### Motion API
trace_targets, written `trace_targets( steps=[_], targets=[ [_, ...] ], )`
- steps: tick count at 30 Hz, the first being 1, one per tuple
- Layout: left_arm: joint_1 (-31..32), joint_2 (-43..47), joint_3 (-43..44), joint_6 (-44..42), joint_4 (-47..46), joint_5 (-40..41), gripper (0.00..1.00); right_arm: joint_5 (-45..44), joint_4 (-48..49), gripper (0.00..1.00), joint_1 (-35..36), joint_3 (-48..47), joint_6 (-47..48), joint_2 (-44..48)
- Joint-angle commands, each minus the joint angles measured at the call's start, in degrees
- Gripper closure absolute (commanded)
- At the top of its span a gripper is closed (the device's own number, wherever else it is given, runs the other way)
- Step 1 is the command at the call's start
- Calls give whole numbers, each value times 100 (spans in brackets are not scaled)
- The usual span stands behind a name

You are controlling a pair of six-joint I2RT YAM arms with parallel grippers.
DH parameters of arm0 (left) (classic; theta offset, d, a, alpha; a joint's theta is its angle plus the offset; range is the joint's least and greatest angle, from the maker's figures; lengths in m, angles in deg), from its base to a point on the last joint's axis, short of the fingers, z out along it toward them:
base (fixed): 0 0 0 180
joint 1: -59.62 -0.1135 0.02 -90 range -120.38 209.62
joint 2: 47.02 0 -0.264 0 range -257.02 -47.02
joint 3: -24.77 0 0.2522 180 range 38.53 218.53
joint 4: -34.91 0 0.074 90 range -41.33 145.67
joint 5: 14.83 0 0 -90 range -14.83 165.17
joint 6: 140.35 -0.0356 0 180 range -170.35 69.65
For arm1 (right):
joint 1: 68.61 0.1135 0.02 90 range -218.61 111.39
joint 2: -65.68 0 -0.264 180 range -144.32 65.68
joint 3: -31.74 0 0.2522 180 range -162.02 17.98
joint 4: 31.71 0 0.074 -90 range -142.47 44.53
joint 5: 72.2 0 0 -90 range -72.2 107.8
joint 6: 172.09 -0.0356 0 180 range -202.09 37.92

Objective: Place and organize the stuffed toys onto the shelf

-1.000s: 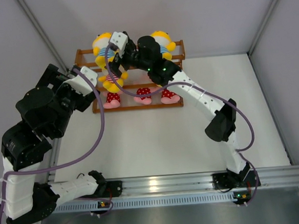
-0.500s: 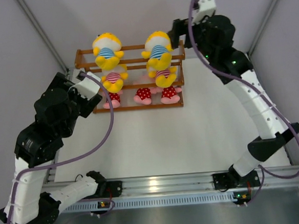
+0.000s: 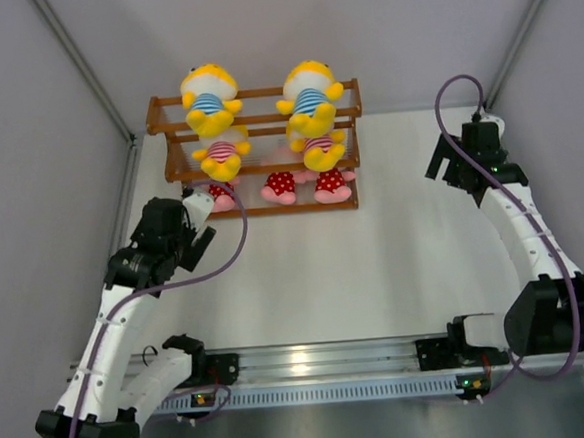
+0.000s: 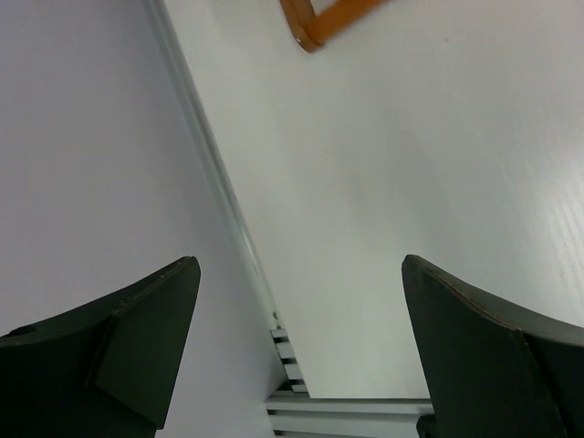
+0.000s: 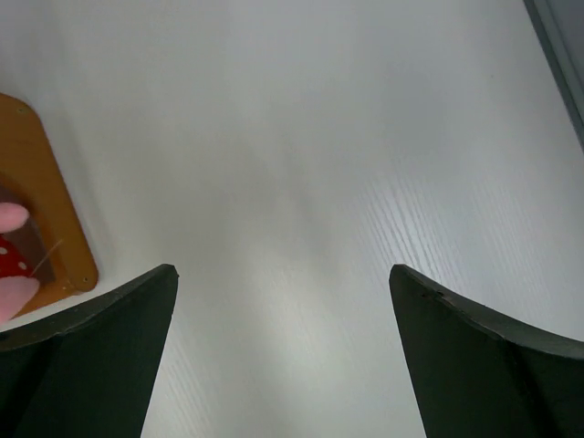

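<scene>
The brown wooden shelf (image 3: 257,153) stands at the back of the table with toys on every tier. Two yellow toys in blue-striped shirts (image 3: 206,97) (image 3: 309,89) sit on top. Two yellow ones in pink stripes (image 3: 222,154) (image 3: 319,149) sit in the middle. Three pink toys in red dotted outfits (image 3: 280,185) sit at the bottom. My left gripper (image 3: 191,242) (image 4: 301,265) is open and empty, in front of the shelf's left end. My right gripper (image 3: 447,168) (image 5: 283,269) is open and empty, well to the right of the shelf.
The left wrist view shows the shelf's corner (image 4: 319,23), the grey side wall (image 4: 91,164) and the near aluminium rail (image 4: 347,411). The right wrist view shows the shelf's end panel (image 5: 36,182) with a pink toy's foot (image 5: 11,219).
My right arm has swung away from above the shelf, out to the right and down. My left arm has drawn back from the shelf's left end toward the near side. The toys stay on the shelf.
</scene>
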Motion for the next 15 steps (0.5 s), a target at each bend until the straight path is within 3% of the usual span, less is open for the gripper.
trace_targets(
  steps=[1, 5, 11, 15],
  targets=[
    [-345, 220, -687, 294, -755, -492, 2, -96, 83, 1, -293, 440, -196, 408],
    [-609, 414, -1372, 286, -896, -1002, 2, -104, 249, 1, -293, 960, -222, 496],
    [-855, 748, -2332, 277, -1388, -704, 2, -78, 505, 0, -293, 1505, -152, 461],
    [-1101, 801, -2719, 399, -1485, -1037, 2, 36, 469, 1, -293, 1550, -152, 364]
  ],
)
